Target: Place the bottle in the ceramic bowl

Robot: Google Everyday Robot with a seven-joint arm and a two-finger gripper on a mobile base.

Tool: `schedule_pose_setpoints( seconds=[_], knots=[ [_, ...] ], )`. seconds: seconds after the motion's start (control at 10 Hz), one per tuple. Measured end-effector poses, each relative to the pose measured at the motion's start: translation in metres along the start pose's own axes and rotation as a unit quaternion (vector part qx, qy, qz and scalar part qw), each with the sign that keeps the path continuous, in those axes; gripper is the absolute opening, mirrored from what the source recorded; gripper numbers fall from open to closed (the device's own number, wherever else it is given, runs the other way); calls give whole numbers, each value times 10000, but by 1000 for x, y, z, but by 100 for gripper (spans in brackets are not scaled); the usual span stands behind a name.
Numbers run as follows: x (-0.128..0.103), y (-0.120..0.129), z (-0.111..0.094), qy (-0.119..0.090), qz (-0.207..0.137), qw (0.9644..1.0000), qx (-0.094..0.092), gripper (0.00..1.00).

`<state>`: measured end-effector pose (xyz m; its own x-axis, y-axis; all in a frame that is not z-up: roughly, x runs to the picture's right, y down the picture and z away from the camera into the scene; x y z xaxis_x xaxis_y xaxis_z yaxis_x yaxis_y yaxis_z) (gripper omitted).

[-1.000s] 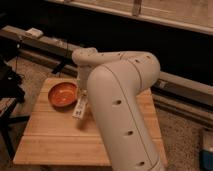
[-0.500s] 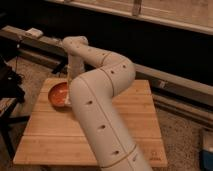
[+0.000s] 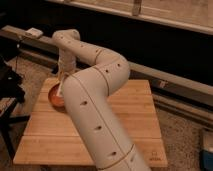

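Note:
The ceramic bowl (image 3: pixel 54 98), orange-red and shallow, sits near the left edge of the wooden table (image 3: pixel 135 120); my forearm covers its right side. My gripper (image 3: pixel 63 81) hangs down from the wrist at the bowl's far right rim, well above it. The bottle is mostly hidden: I can make out only a thin white sliver of it under the gripper. My big white arm (image 3: pixel 95 125) rises from the bottom of the view, bends at the elbow (image 3: pixel 112 70) and reaches back left to the wrist (image 3: pixel 67 42).
A long ledge (image 3: pixel 175 82) runs behind the table, with a small white object (image 3: pixel 34 32) on its left end. Dark furniture (image 3: pixel 10 85) stands left of the table. A blue box (image 3: pixel 207 150) sits on the floor at right.
The arm has swung away from the camera and stretched out to the left. The gripper has moved over the bowl's rim. The bottle seen right of the bowl a second ago now shows over the bowl.

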<state>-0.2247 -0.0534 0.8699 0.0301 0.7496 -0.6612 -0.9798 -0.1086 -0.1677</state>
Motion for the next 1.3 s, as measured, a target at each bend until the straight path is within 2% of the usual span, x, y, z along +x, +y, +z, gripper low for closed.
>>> schedule_pose_setpoints(
  seconds=[0.3, 0.4, 0.6, 0.7, 0.8, 1.3],
  knots=[
    [5, 1, 27, -269, -63, 9996, -96, 51],
    [6, 4, 30, -344, -70, 9993, -131, 59],
    [0, 2, 22, -662, -47, 9977, -164, 77],
    [-2, 5, 15, -812, -44, 9965, -202, 80],
    [-2, 6, 14, -852, -58, 9961, -199, 80],
    [-2, 5, 14, -851, -50, 9962, -201, 80]
  ],
)
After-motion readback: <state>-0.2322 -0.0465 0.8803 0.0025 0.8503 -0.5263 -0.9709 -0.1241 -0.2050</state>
